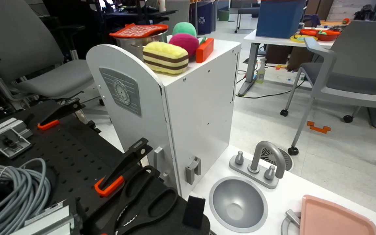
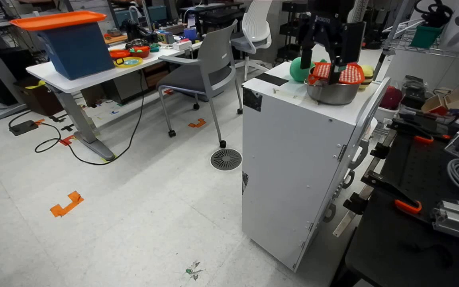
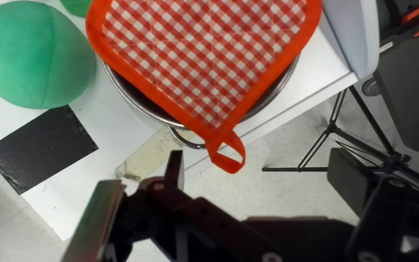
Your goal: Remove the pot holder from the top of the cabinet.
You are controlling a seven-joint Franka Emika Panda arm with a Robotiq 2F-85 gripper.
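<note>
The red-and-white checked pot holder [image 3: 202,54] lies flat across a metal pot [image 2: 333,93] on top of the white cabinet [image 1: 204,94]. It also shows in both exterior views [image 1: 139,31] [image 2: 351,73]. In the wrist view its corner with the hanging loop points toward my gripper [image 3: 258,163], over the pot's handle and past the cabinet's edge. The loop shows between the two fingers, nearer the left one. My gripper is open and holds nothing. In an exterior view the gripper [image 2: 320,71] points down in front of the pot holder; whether it touches the cloth cannot be told.
A green ball [image 3: 36,54], a pink ball [image 1: 188,42], a yellow-and-maroon block [image 1: 165,57] and a red-orange block [image 1: 205,50] stand near the pot. The cabinet's rounded side panel [image 1: 109,65] rises beside it. A black table [image 1: 77,153] with clamps adjoins. A sink [image 1: 238,204] lies below.
</note>
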